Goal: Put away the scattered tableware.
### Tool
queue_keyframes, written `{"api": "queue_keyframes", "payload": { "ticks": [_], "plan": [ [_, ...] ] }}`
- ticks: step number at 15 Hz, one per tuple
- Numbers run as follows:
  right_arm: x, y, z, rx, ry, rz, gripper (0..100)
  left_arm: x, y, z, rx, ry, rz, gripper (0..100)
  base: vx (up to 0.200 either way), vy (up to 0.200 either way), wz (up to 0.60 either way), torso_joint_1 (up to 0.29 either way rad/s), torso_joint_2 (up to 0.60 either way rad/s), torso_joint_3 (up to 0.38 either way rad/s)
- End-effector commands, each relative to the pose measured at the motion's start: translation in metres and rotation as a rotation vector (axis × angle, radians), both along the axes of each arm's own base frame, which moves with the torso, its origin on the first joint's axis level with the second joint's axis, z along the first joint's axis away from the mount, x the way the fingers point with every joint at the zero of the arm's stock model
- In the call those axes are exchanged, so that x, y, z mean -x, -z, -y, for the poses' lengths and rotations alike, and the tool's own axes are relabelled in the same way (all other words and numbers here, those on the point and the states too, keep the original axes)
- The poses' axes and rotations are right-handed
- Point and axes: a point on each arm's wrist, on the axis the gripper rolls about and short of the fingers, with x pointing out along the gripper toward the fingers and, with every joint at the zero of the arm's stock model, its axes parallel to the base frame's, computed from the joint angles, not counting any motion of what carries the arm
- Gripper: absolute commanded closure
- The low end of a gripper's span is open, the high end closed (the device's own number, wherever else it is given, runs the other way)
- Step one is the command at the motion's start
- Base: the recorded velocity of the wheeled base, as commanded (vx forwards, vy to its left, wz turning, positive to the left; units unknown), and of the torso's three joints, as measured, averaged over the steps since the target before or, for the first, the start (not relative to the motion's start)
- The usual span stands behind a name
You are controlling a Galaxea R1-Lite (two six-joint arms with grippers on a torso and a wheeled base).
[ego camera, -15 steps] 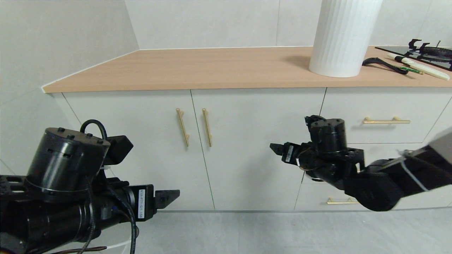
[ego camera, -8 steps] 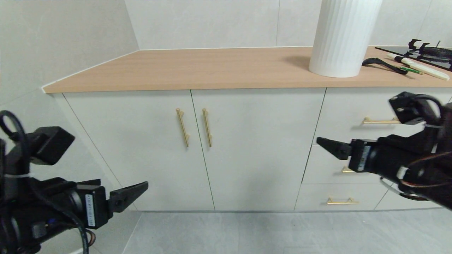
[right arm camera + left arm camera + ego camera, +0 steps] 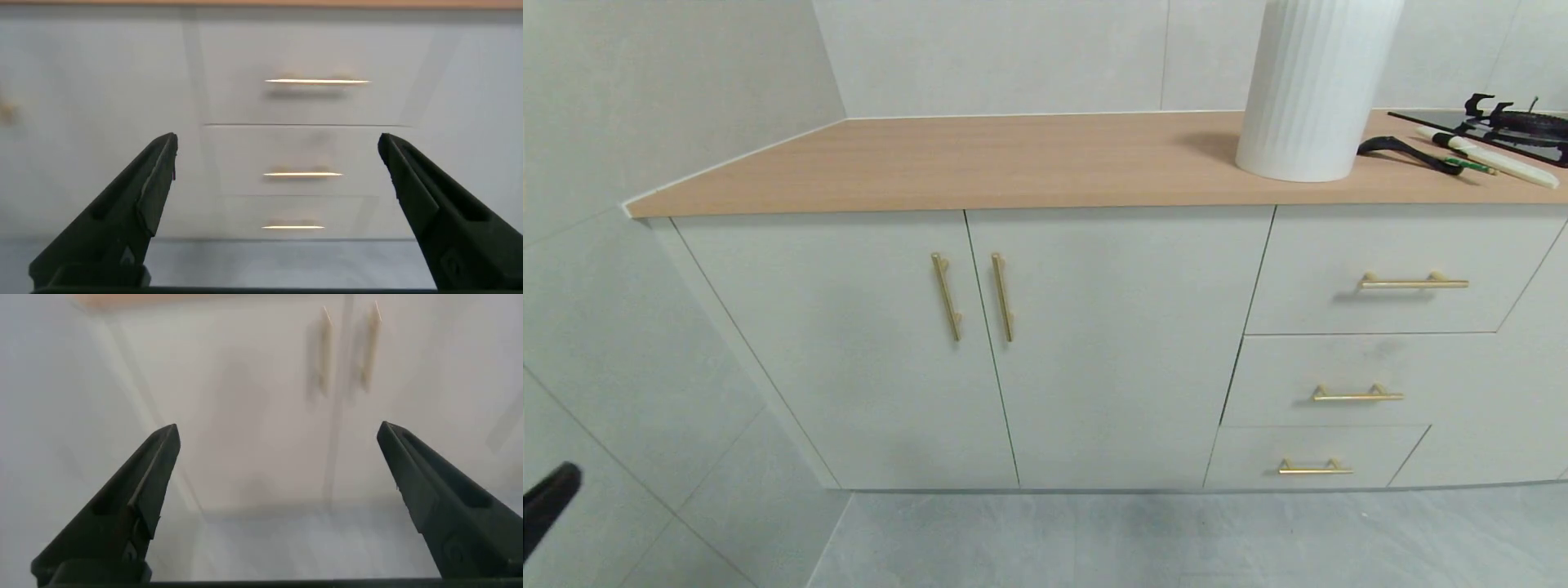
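Both claws gape wide and empty: the left gripper (image 3: 278, 431) faces the cupboard doors (image 3: 245, 392), the right gripper (image 3: 278, 139) faces the drawers (image 3: 245, 82). The black ladle (image 3: 1409, 153) and a long white utensil (image 3: 1490, 156) (some kind of knife maybe, can't really tell) lie up on the counter (image 3: 972, 163), just beside the white vase (image 3: 1311, 90) and near the stove (image 3: 1515, 122).

The countertop (image 3: 980, 159) is light tan with fine wood grain. The cabinet fronts (image 3: 849, 351) are plain pale grey-white, and the handles (image 3: 946, 296) are brass-gold. At the upper right of the head view, the ribbed container (image 3: 1311, 90) is white with vertical fluting. At the far right, the ladle (image 3: 1405, 151) is black, the long utensil (image 3: 1499, 157) is cream-white, and the thin stick (image 3: 1472, 164) is green. The wall tiles (image 3: 1013, 49) and the floor (image 3: 1176, 539) are pale grey. The left gripper (image 3: 278, 433) and the right gripper (image 3: 278, 143) are black.
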Motion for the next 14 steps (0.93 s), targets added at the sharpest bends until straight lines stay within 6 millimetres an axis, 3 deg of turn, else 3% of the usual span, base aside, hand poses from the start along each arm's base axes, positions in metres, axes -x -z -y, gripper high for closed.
{"api": "queue_keyframes", "payload": {
  "ticks": [1,4,8,9,12,14],
  "plan": [
    [0.078,0.033,0.014,0.031,0.214,0.149,0,0.051,0.013,-0.013,-0.012,-0.089,0.200,0,0.000,0.000,0.00,0.000,0.00,0.000],
    [0.102,0.056,0.011,0.055,0.290,0.162,0,0.076,0.029,-0.015,-0.052,-0.168,0.240,0,0.000,0.000,0.00,0.000,0.00,0.000],
    [0.094,0.069,0.011,0.036,0.289,0.118,0,0.067,0.043,-0.012,-0.040,-0.277,0.228,0,0.000,0.000,0.00,0.000,0.00,0.000],
    [0.080,0.093,0.011,0.031,0.281,0.041,0,0.062,0.067,-0.008,-0.071,-0.352,0.221,0,0.000,0.000,0.00,0.000,0.00,0.000],
    [0.064,0.125,0.010,-0.001,0.220,0.030,0,0.051,0.106,-0.007,-0.098,-0.331,0.146,0,0.000,0.000,0.00,0.000,0.00,0.000],
    [0.063,0.129,0.008,-0.008,0.142,-0.009,0,0.045,0.123,-0.005,-0.107,-0.265,0.072,0,0.000,0.000,0.00,0.000,0.00,0.000]
  ]
}}
